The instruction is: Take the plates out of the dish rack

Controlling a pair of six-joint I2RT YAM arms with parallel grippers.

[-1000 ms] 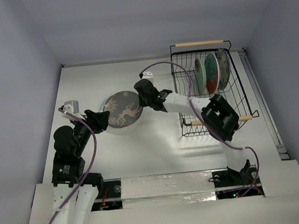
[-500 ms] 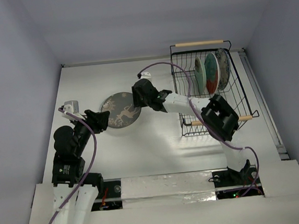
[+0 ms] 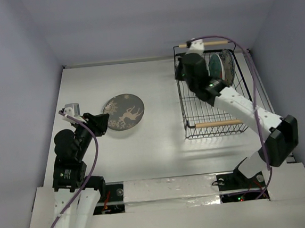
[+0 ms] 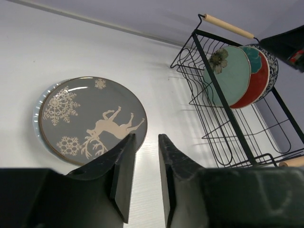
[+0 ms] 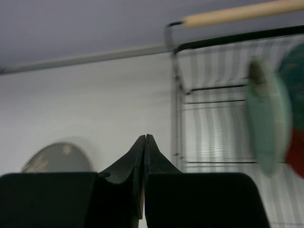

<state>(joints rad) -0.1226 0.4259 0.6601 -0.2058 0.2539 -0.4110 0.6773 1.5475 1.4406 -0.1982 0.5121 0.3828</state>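
White tabletop between plain lavender walls, grey reindeer plate flat.

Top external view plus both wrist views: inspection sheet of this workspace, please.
Surface: white table, glossy.
Job's things: black wire dish rack at right. Three plates stand upright in it: pale green plate, teal-and-red plate, blue-patterned plate. Grey deer plate lies flat at left, on a white plate of which only the rim shows.
Clutter: nothing seen.
Tools: left tool slightly open, empty, near the deer plate. Right tool shut, empty, above the rack's far left corner.
Cables: left purple cable runs along its arm. Right purple cable arches over the rack.
Surroundings: plain pale walls.
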